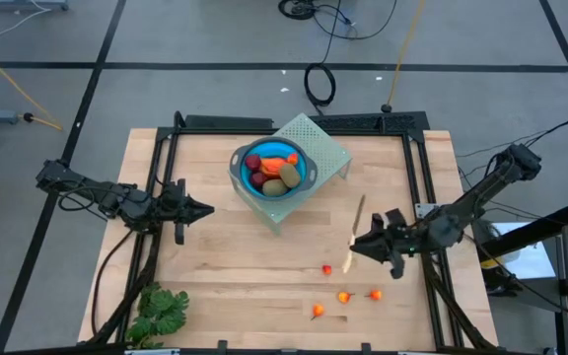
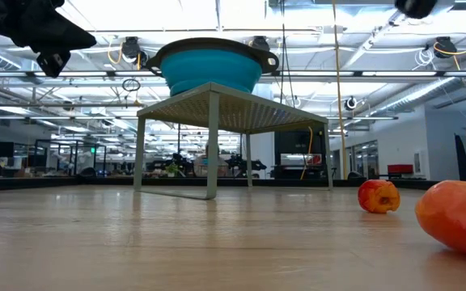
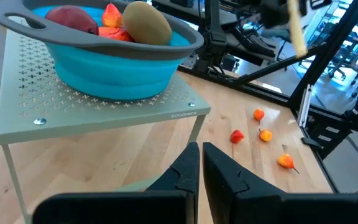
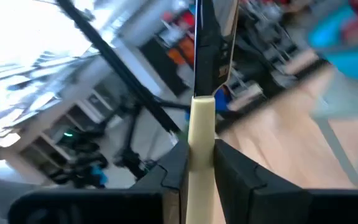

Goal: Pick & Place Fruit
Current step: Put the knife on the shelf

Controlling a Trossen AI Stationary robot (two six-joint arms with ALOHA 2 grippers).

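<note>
A: Where is the fruit?

B: Most of it sits in the blue bowl (image 1: 273,169): a dark-red ball (image 1: 253,163), a red-orange piece (image 1: 275,162) and an olive-brown oval (image 1: 287,175), among others. The bowl stands on a pale green perforated stand (image 1: 325,146) at the far middle of the table (image 1: 225,247). Four tiny orange-red fruits (image 1: 344,296) lie scattered on the wood near the right front.

A: And the grippers?

B: The left gripper (image 1: 203,209) hangs over the table left of the bowl, fingers (image 3: 182,174) pressed together, holding nothing. The right gripper (image 1: 355,247) is at the right, its fingers pinching the pale yellow handle of a knife.

A: Any writing?

B: A small word is stamped on the stand's edge, too small to read.

A: Anything else?

B: A leafy green bunch (image 1: 160,311) lies at the near left corner.
</note>
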